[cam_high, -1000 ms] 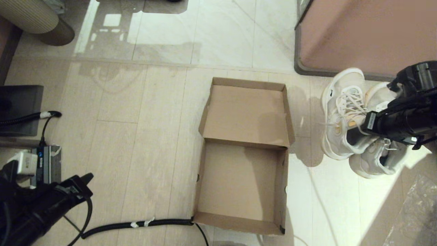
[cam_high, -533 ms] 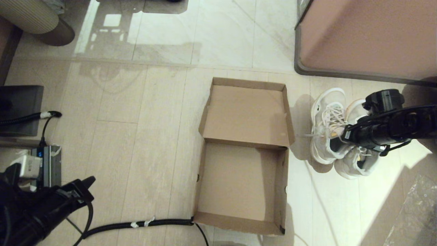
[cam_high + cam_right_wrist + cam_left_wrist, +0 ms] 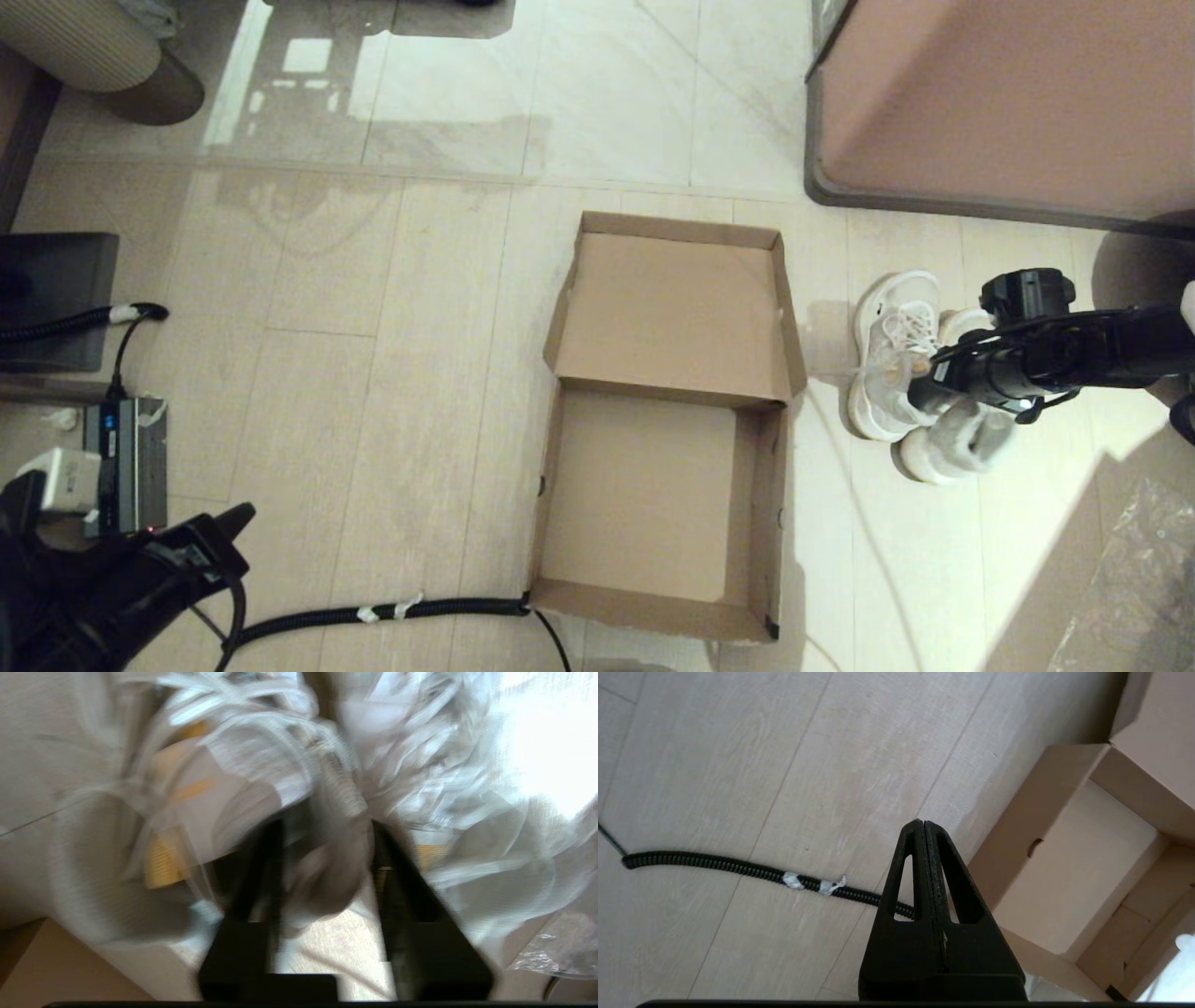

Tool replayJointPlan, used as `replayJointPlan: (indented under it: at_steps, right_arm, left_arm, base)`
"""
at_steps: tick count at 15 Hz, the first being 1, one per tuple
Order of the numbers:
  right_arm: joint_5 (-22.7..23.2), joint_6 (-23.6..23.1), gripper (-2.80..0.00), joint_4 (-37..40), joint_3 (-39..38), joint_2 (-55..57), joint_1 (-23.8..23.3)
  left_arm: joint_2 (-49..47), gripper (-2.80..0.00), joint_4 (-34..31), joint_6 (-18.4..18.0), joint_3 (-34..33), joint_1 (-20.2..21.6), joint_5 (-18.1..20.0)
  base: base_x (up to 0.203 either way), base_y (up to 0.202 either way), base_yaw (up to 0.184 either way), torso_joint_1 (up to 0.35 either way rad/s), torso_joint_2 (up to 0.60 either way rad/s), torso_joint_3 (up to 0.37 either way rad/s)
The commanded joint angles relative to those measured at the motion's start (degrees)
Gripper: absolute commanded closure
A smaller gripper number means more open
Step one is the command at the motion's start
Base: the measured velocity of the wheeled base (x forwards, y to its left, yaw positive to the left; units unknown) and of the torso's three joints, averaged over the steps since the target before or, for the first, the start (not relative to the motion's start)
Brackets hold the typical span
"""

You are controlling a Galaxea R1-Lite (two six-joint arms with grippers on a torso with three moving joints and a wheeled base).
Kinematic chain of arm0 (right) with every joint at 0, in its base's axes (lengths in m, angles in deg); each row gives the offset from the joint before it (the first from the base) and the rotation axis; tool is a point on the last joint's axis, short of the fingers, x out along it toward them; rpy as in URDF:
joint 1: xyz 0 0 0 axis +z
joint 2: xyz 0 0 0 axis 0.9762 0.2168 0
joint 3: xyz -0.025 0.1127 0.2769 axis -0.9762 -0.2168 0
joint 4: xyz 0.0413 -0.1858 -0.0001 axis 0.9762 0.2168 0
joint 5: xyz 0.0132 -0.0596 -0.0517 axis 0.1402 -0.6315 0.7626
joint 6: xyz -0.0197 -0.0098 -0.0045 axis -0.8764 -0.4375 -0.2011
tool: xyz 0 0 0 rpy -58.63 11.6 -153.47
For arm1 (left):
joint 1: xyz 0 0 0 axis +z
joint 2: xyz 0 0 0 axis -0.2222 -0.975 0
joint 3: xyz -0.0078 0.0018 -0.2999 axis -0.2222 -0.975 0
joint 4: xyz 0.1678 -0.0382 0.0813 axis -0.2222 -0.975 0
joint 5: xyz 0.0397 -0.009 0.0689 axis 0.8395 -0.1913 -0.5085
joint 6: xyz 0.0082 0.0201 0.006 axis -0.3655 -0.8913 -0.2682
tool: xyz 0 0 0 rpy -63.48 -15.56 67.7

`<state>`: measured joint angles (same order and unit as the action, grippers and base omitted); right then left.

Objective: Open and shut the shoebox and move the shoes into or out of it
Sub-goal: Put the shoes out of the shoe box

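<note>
The brown cardboard shoebox [image 3: 549, 485] lies open and empty in the middle of the floor. Its hinged lid [image 3: 672, 308] is folded back flat on the far side. The pair of white sneakers [image 3: 887, 355] is just right of the box, side by side with toes pointing away. My right gripper [image 3: 920, 397] reaches in from the right and is shut on the shoes' adjoining grey inner collars [image 3: 322, 858], one finger inside each shoe. I cannot tell whether the soles touch the floor. My left gripper [image 3: 238, 515] is shut on nothing, high at the near left, short of the box's wall [image 3: 1064, 882].
A large pinkish-brown dark-rimmed block [image 3: 1008, 103] stands behind the shoes. A black corrugated cable [image 3: 373, 613] runs along the floor to the box's near left corner. A power strip and adapters [image 3: 126, 448] lie at the left. Crinkled plastic sheet [image 3: 1139, 579] lies at the near right.
My right gripper has carried the shoes left towards the box and downward, so they look smaller. The left arm has hardly moved. The box has not moved.
</note>
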<state>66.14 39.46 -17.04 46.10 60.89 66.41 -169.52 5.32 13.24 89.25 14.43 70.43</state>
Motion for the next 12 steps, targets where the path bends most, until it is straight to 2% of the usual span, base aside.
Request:
replayJointPlan:
  at_steps: [1, 5, 9, 12]
  right_arm:
    - [0.04, 0.07, -2.8, 0.21, 0.46, 1.5, -0.18]
    - [-0.05, 0.07, -2.8, 0.35, -2.32, -2.52, -0.21]
    - [-0.64, 0.1, -2.8, 0.18, -13.84, -10.28, 0.07]
    - [-3.55, -1.05, -2.8, -2.06, -13.18, -7.26, 0.17]
  left_arm:
    - [0.86, 0.0, 0.36, 0.16, -0.65, 0.07, -0.07]
    - [0.97, 0.0, 0.29, 0.32, -0.77, 0.16, -0.07]
    - [0.71, 0.0, 0.29, 0.67, -0.24, 0.16, -0.07]
    - [1.76, 0.0, 0.29, 0.73, -0.41, 0.16, -0.07]
  base:
    - [0.0, 0.0, 0.0, 0.0, 0.0, 0.0]
    - [0.0, 0.0, 0.0, 0.0, 0.0, 0.0]
    - [0.0, 0.0, 0.0, 0.0, 0.0, 0.0]
    - [0.0, 0.0, 0.0, 0.0, 0.0, 0.0]
